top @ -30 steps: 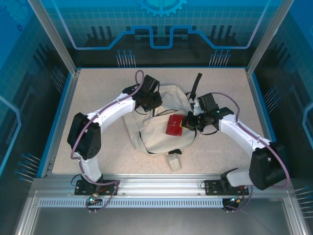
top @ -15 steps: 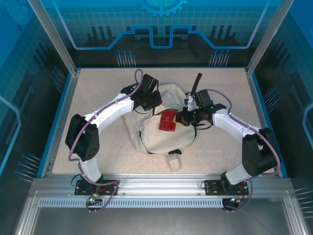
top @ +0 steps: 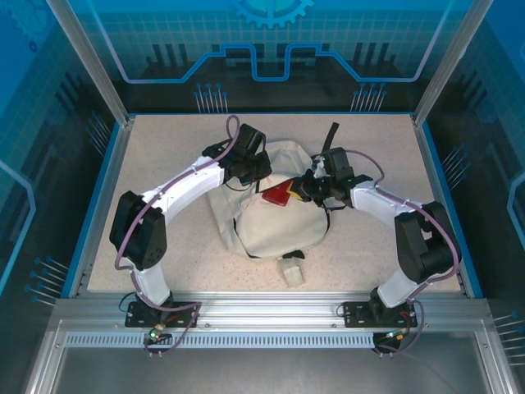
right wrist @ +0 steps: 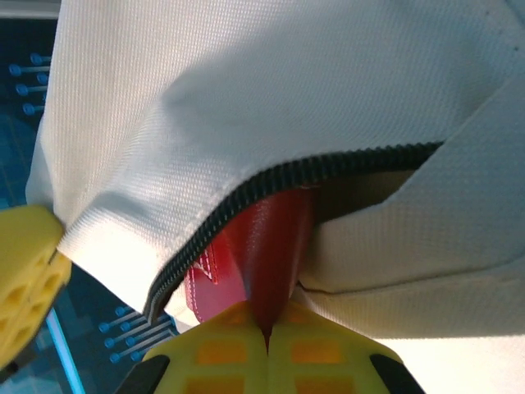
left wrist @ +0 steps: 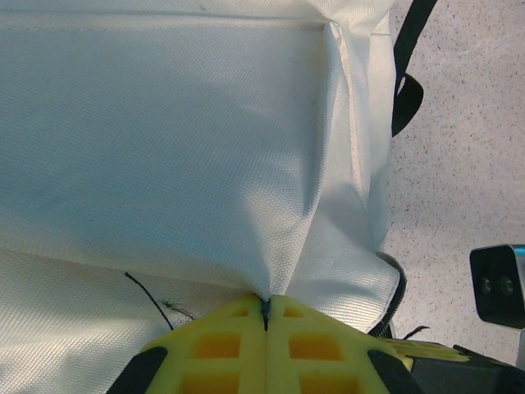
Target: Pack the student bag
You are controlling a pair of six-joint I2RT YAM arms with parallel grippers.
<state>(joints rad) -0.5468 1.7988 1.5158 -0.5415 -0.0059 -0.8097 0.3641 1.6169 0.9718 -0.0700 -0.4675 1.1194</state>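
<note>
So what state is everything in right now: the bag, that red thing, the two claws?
student bag: lying on the table, fabric pinched up.
zip: open.
red case: partway into the zip opening, held at its outer end.
left gripper: shut on the bag's fabric.
right gripper: shut on the red case.
small cream piece: lying on the table at the bag's near edge, untouched.

No readable text shows on the student bag [top: 279, 226] or the red pouch [top: 277, 195].
</note>
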